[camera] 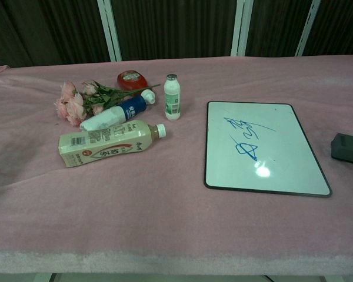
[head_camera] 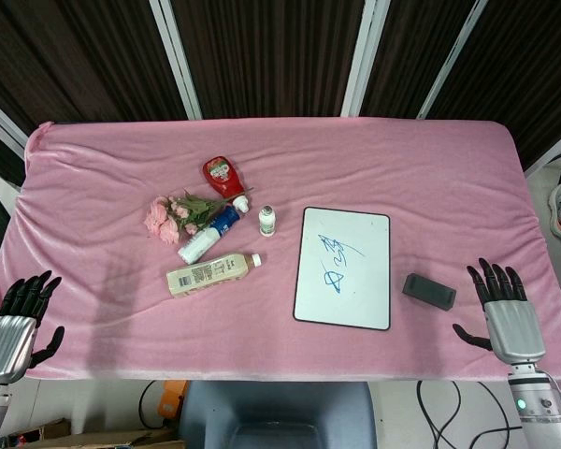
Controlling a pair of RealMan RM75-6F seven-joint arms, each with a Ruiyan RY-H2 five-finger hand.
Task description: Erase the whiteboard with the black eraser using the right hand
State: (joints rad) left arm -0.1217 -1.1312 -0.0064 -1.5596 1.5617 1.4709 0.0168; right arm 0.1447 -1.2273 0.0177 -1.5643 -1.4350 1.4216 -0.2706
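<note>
Head view: whiteboard (head_camera: pixel 343 268) with blue scribble right of centre; black eraser (head_camera: pixel 428 291) just right of it; right hand (head_camera: pixel 503 304) lower right, fingers spread, empty; left hand (head_camera: pixel 21 317) lower left, likewise released.
Chest view: eraser at right edge, beside board.

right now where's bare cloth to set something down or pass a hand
Free: the far strip behind the whiteboard, the near edge in front of it, and the gap between whiteboard and black eraser. Crowded: left of the board, where the flowers, ketchup bottle and tea bottle cluster.
</note>
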